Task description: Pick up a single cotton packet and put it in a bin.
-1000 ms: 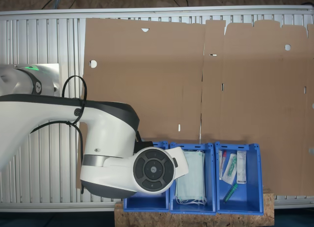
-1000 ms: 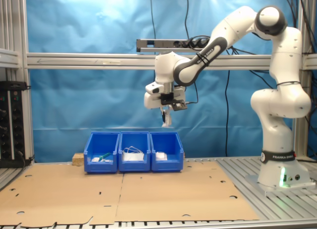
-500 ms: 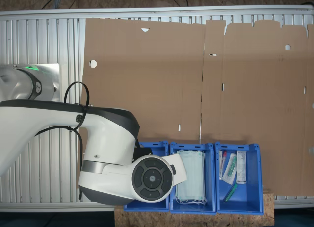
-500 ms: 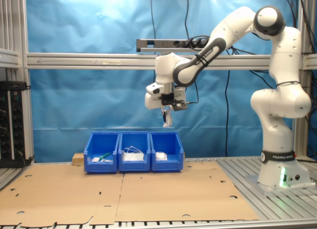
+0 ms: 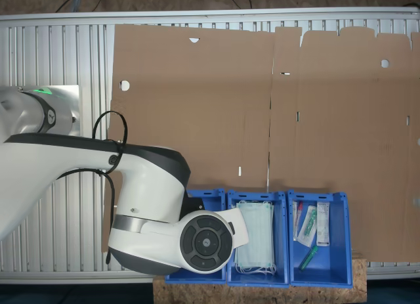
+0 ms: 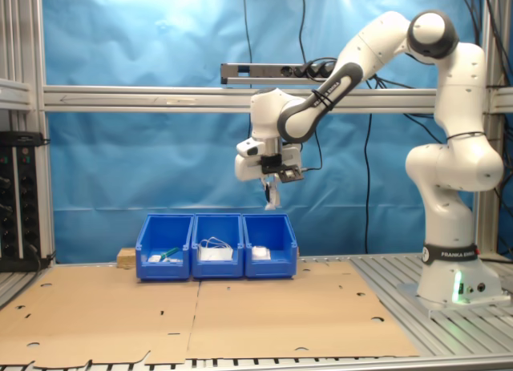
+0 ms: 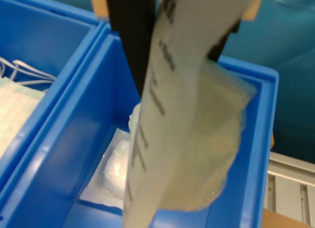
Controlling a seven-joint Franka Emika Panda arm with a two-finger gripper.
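Claw point(image 6: 272, 196) clamped on cotton packet point(image 7: 187, 114); slightly lower than earlier, above blue bin point(image 6: 270, 237).

I see a blue backdrop point(image 6: 144, 147) behind an aluminium frame point(image 6: 160, 98), flattened cardboard sheets point(image 6: 184, 315) over a ribbed metal surface point(image 5: 52, 54), black cables point(image 6: 303, 26) hanging down, and a dark equipment rack point(image 6: 18, 199) at the second exterior view's left. Bright, even lighting.

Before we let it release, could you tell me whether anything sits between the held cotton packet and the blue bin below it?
Nothing visible does. The gripper holds the cotton packet in open air above the blue bin. Inside that bin lies another white packet, low on the floor and apart from the held one.
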